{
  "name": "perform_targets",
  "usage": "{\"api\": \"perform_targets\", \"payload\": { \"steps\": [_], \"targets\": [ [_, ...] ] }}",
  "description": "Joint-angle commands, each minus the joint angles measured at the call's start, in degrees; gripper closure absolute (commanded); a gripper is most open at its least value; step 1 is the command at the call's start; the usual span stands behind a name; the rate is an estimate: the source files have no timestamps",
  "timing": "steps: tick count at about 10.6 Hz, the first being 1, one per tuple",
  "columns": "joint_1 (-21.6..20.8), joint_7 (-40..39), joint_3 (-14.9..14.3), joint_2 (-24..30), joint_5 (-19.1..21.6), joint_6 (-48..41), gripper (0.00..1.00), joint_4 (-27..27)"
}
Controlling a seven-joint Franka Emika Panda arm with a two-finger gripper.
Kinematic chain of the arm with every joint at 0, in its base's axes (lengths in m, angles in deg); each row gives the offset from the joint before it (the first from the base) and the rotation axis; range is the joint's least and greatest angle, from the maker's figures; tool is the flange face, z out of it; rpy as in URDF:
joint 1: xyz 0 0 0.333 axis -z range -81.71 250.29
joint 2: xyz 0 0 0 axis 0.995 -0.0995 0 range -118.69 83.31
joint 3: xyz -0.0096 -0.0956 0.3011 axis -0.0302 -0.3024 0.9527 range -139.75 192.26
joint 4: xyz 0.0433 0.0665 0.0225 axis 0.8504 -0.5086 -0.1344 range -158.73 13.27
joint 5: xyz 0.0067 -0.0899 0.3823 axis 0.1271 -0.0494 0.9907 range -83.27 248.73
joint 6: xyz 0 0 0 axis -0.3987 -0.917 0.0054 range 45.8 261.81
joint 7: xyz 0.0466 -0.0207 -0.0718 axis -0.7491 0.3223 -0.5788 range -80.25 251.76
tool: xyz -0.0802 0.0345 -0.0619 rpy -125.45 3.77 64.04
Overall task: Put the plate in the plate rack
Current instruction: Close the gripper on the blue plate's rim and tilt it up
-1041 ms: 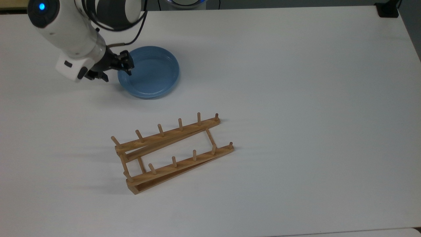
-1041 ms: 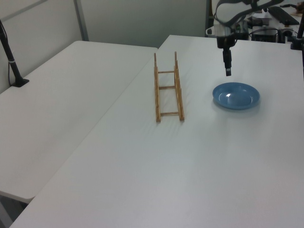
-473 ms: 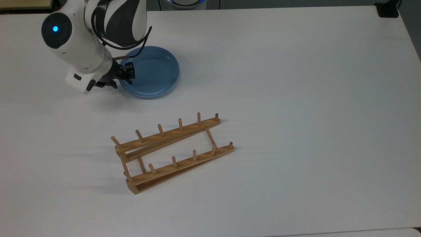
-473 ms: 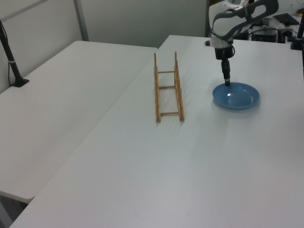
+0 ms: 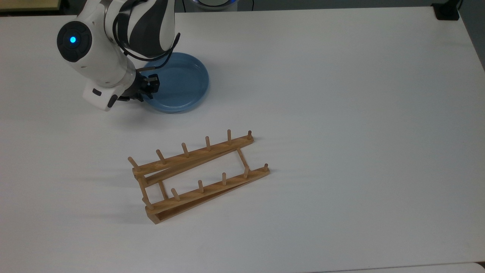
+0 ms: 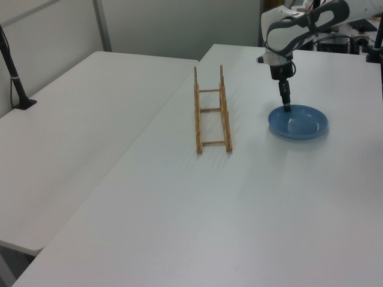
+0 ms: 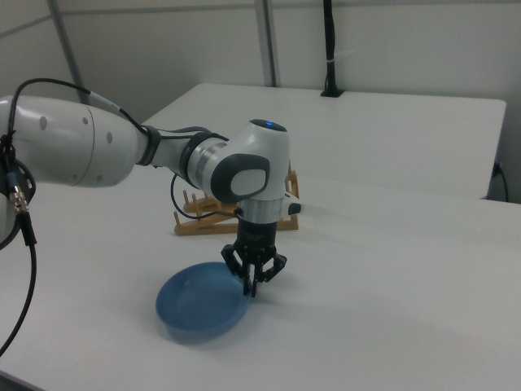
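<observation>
Table [image 5: 341, 94]: broad white top that bears everything; the bare stretch between the two task things leaves room for a carry.

Arm [image 7: 98, 155]: reaches down over the plate's edge with the wrist close to vertical, a pose that suits pinching a thin rim from above.

Plate rack [image 5: 199, 176]: light wooden rails with upright pegs, lying flat and skewed in the top view, well apart from the plate, nearer the top view's bottom edge. Its slots stand open upward, so the plate probably has to go in on edge.

Plate [image 5: 182, 85]: light blue, shallow, flat on the table near the top view's upper left, not yet in the rack. Its raised rim is the one part a two-finger tool can catch.

Gripper [image 7: 251, 281]: at the rim on the side toward the top view's left, fingertips down at rim height. In the right view the fingers look drawn close about the rim, but whether they clamp it I cannot tell.
</observation>
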Motion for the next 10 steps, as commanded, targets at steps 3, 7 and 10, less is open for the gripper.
{"api": "perform_targets", "payload": {
  "steps": [3,7,10],
  "targets": [
    [-1.2,-1.2,-0.8,3.0,-1.0,0.4,1.0,0.3],
    [-1.5,-0.4,-1.1,8.5,-0.1,-5.7,1.0,8.3],
    [-7.6,8.9,-1.4,12.2,-3.8,-5.1,1.0,14.1]
  ]
}}
